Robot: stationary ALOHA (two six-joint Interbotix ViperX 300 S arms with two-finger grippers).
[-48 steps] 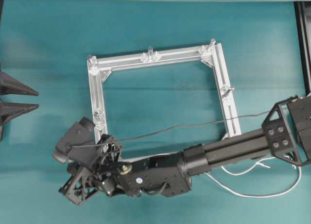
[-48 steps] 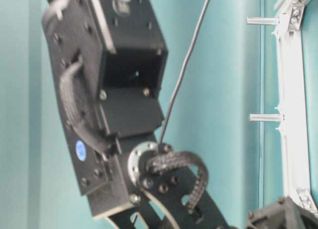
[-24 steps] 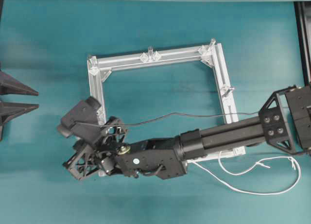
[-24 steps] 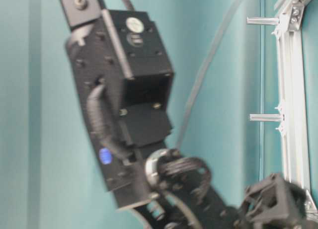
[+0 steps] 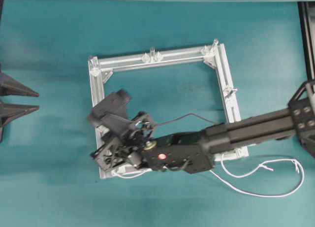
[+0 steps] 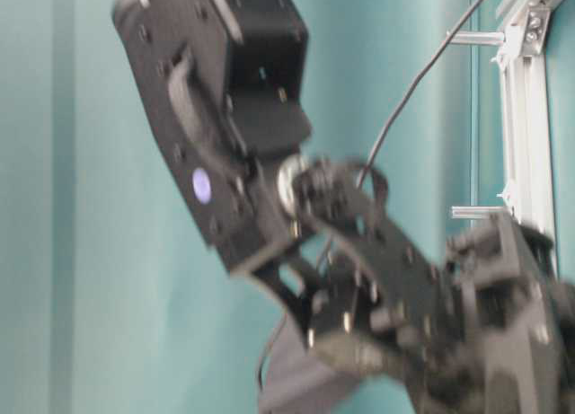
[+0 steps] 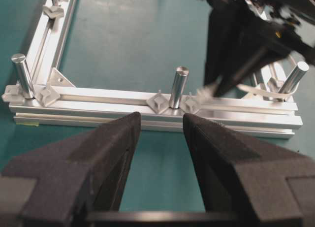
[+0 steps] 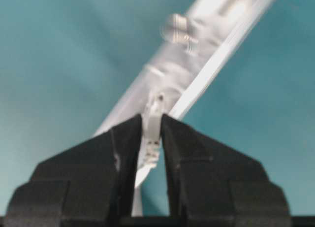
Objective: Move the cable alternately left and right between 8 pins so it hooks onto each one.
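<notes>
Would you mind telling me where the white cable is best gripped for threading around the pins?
Probably at its clear plug, from above with a finger on each flat side, as the right gripper holds it now; the rigid plug steers the limp cable better than the cord.

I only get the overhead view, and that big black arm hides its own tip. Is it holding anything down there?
Observer: Yes. The right wrist view shows the right hand pinching the clear plug of the white cable.
Operator: And those two black spikes at the left edge?
Observer: That is the left hand. Its own camera shows it open and empty, facing the middle pin of the frame rail nearest to it.
</notes>
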